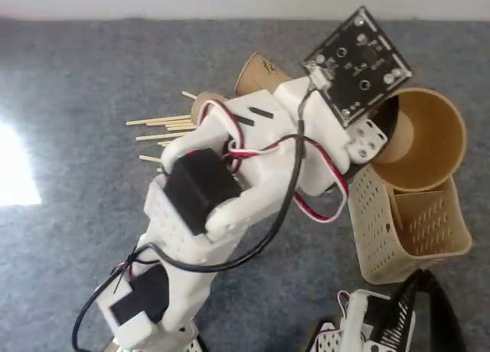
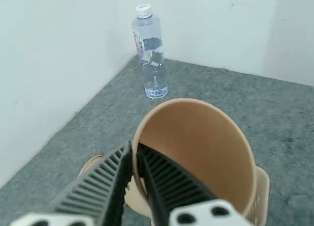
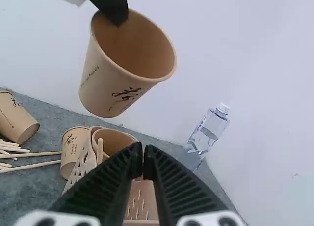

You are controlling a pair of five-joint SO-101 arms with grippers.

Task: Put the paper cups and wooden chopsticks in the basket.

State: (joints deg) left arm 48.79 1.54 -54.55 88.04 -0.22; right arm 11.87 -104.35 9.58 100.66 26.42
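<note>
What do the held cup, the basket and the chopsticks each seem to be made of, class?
The held cup looks like matte tan paper, with a thin rolled rim. The basket is probably plastic: smooth beige, moulded perforated walls. The chopsticks look like pale bare wood.
</note>
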